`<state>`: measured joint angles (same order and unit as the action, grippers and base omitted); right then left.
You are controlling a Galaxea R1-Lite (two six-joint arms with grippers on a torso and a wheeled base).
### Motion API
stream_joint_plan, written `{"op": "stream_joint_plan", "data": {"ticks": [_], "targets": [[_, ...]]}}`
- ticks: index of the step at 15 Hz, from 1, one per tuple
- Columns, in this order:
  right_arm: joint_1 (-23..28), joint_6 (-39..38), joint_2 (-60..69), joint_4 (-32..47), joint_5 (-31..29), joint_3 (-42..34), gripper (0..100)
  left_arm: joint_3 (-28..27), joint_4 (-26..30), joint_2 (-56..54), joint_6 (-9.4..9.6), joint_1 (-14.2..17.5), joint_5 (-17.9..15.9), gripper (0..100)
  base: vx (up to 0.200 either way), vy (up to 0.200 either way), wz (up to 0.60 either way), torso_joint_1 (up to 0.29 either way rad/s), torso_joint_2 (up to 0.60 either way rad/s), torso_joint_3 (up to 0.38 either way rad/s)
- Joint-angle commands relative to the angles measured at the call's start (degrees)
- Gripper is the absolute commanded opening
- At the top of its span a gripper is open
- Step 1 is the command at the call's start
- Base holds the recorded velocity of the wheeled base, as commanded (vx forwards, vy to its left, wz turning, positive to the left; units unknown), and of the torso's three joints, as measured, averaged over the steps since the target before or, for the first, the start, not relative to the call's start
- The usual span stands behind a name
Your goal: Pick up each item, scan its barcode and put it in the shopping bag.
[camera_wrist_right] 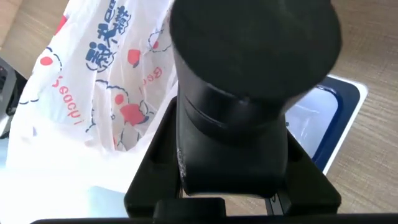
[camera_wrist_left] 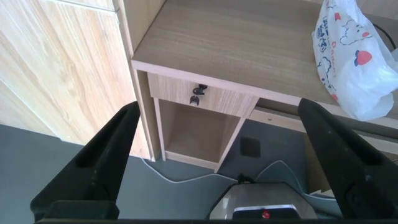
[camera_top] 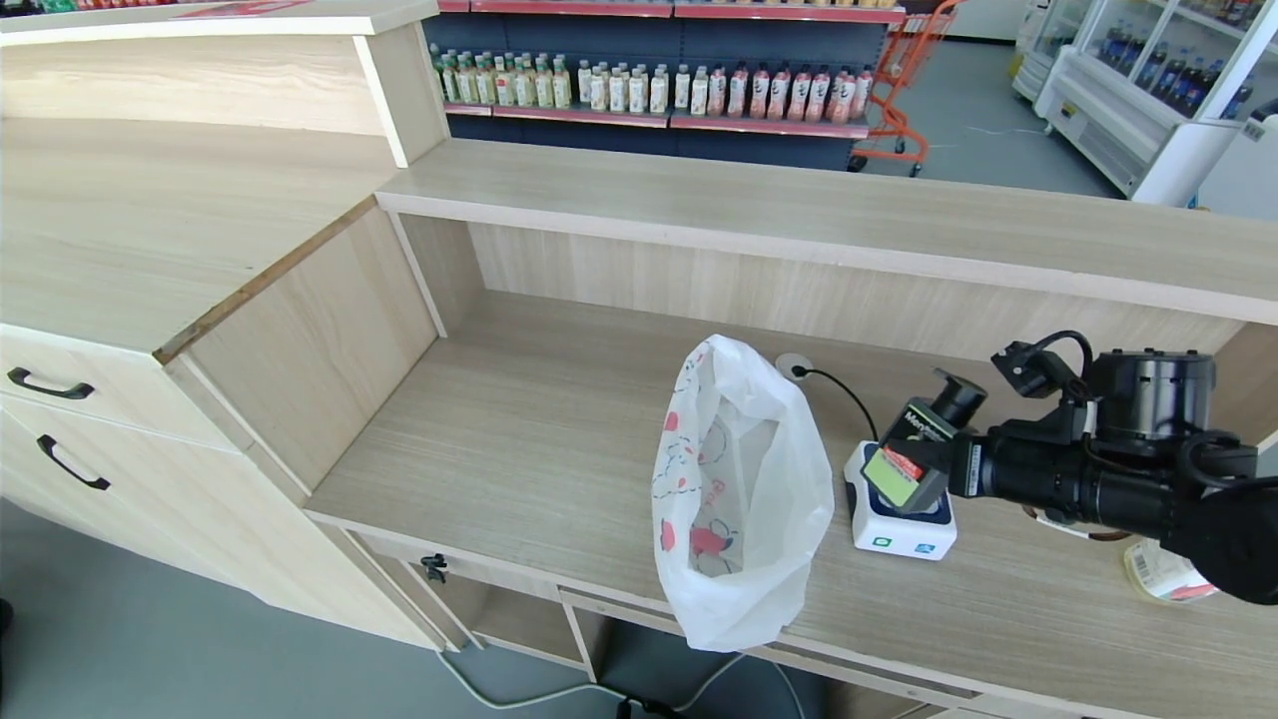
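Just left of the right pincer point(camera_top: 939, 469), which grips a dark bottle point(camera_top: 924, 424) over the scanner point(camera_top: 899, 524), the shopping bag point(camera_top: 739, 499) stands open; the left pincer point(camera_wrist_left: 217, 162) is spread open.

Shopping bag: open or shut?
Open. The shopping bag stands on the counter with its mouth spread wide; the head view looks into it.

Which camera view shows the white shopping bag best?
The head view: the whole shopping bag stands open on the counter beside the scanner. The left wrist view shows part of the bag at the counter's edge; the right wrist view shows its printed side behind the held bottle.
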<state>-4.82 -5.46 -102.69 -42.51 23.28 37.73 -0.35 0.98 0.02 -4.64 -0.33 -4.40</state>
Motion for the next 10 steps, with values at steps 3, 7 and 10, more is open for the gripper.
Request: {"op": "stream_joint_plan", "data": {"ticks": [3, 7, 10], "targets": [[0.2, 0.1, -3.5, 0.1, 0.0, 2.7, 0, 0.0, 0.0, 0.0, -0.01, 0.0, 0.0, 100, 0.000, 0.000, 0.00, 0.000, 0.00, 0.000], [0.3, 1.7, -6.6, -1.0, -0.2, 4.1, 0, 0.0, 0.0, 0.0, -0.01, 0.0, 0.0, 100, 0.000, 0.000, 0.00, 0.000, 0.00, 0.000], [0.3, 1.9, -8.0, -2.5, -0.1, 5.2, 0, 0.0, 0.0, 0.0, -0.01, 0.0, 0.0, 100, 0.000, 0.000, 0.00, 0.000, 0.00, 0.000]]}}
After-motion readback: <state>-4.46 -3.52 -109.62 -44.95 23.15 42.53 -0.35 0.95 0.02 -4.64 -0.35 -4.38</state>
